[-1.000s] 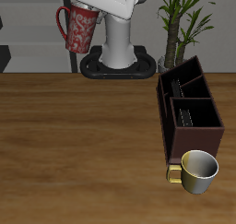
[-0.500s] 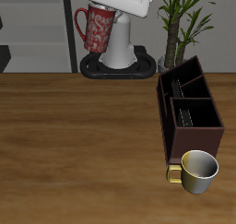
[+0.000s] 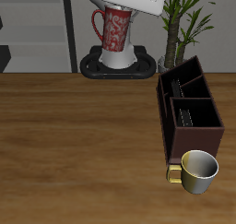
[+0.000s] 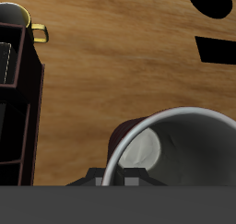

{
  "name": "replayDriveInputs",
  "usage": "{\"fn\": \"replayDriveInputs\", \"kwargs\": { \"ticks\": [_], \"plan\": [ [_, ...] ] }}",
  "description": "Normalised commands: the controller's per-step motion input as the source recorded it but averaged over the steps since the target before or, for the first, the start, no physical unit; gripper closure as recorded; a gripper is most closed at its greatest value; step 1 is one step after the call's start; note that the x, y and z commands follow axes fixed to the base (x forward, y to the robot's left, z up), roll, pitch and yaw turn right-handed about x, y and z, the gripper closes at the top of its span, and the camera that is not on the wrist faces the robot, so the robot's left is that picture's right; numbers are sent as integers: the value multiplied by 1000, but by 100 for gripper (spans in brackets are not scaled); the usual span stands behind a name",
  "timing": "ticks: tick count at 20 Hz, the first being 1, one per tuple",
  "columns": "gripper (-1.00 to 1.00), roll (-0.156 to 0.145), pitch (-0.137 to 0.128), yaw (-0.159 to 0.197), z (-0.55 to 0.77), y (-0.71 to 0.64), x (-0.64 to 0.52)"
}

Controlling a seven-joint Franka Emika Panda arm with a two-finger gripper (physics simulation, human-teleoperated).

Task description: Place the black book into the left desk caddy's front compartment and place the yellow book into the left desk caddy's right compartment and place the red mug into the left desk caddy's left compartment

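The fingers (image 3: pixel 118 8) grip the red mug (image 3: pixel 115 29), mottled pink with a loop handle, high above the wood-grain counter (image 3: pixel 83 135). The boxy dark brown caddy (image 3: pixel 189 112) stands near a glossy cream mug (image 3: pixel 196 171).

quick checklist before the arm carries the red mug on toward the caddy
1. Red mug held by the gripper, clear of the table: ok.
2. Mug roughly upright, handle out to the side: ok.
3. Grip firm enough for the carry: cannot tell; the wrist view shows only the mug's rim close up.
4. Left desk caddy upright, cells open at the top: ok.
5. Target left compartment free: cannot tell; one cell already holds a book-like item.
6. Cream-yellow mug sits against the caddy's front end, so keep the path high: ok for now.
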Motion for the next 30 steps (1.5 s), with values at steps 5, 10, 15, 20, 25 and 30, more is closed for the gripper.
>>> {"fn": "replayDriveInputs", "kwargs": {
  "ticks": [5, 10, 15, 20, 25, 30],
  "plan": [
    [100, 53, -26, 26, -77, 444, -379],
    [100, 54, -6, 39, -249, 248, -191],
    [100, 38, 15, -24, -181, 267, -181],
    [100, 64, -10, 33, -52, 408, -37],
    [100, 45, 32, 7, -122, 429, 124],
    [100, 10, 58, -16, -160, 296, 76]
  ]
}}
